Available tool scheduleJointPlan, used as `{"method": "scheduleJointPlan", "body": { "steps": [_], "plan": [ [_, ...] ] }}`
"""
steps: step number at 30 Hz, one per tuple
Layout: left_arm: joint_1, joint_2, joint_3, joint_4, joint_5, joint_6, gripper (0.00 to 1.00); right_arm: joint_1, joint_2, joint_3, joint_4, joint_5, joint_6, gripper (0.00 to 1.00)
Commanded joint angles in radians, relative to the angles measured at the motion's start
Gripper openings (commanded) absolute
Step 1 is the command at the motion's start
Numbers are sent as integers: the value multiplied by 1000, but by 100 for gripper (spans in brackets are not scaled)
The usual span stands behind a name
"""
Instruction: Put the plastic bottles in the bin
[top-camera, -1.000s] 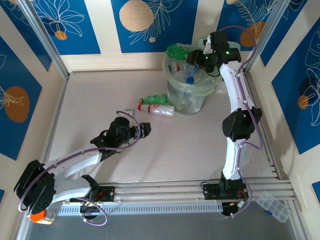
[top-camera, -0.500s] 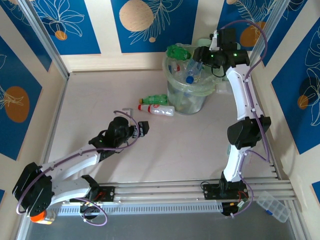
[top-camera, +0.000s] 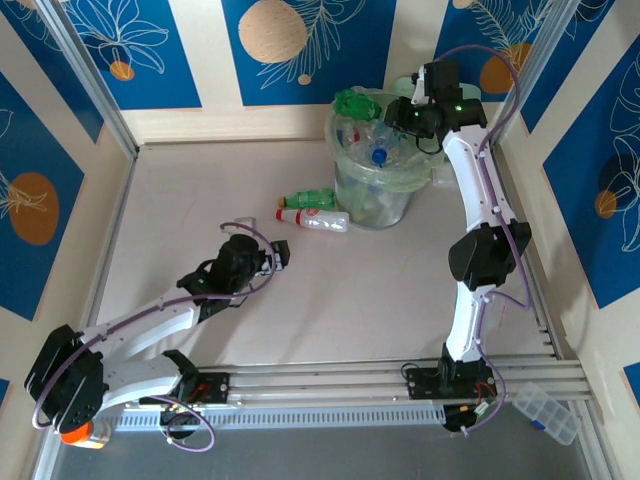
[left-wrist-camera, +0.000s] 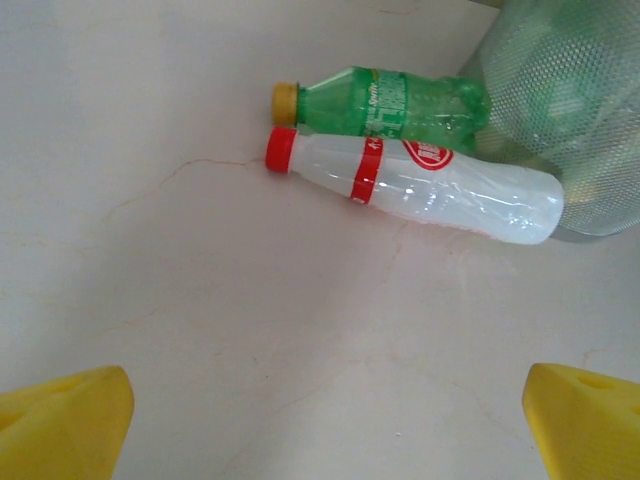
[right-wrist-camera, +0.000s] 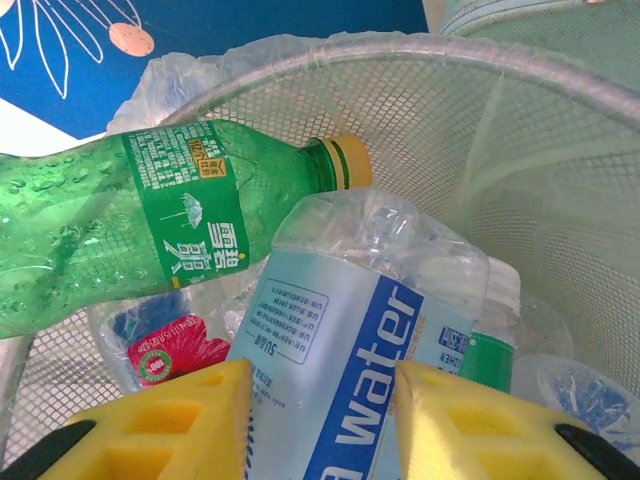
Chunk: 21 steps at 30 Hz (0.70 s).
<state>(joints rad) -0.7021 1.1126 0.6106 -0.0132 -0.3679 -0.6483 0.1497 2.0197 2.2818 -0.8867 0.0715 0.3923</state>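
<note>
A green bottle (left-wrist-camera: 400, 100) with a yellow cap lies on its side at upper centre, touching a clear bottle (left-wrist-camera: 450, 192) with a red cap just below it, both caps pointing left. Their right ends reach the mesh wall of the bin (left-wrist-camera: 575, 90) in the upper right. The left gripper (left-wrist-camera: 320, 425) has its yellow fingertips (left-wrist-camera: 60, 420) wide apart in the bottom corners.

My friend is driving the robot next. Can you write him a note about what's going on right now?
Left gripper: open, empty, facing two bottles on the table.
Right gripper: part open and closing, over a clear water bottle in the bin.
Done: many bottles are in the bin.
Left: drop the water bottle, then bin the green bottle and the red-capped bottle lying side by side next to the bin.
</note>
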Motion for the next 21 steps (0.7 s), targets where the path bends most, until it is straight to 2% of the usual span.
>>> {"method": "scheduleJointPlan", "body": {
  "steps": [1, 5, 9, 14, 21],
  "plan": [
    [15, -8, 6, -8, -44, -43, 99, 14, -29, -13, -42, 9, -6, 40],
    [31, -13, -4, -6, -35, -63, 99, 21, -125, -47, -29, 42, 2, 49],
    [34, -23, -10, -2, -33, -62, 99, 48, -292, -209, 64, 101, 14, 57],
    [44, -18, -25, 32, -17, -79, 99, 107, -551, -539, 239, 119, 59, 57],
    [84, 27, -39, 102, 81, -200, 99, 319, -928, -1142, 550, 140, 165, 57]
  ]
}}
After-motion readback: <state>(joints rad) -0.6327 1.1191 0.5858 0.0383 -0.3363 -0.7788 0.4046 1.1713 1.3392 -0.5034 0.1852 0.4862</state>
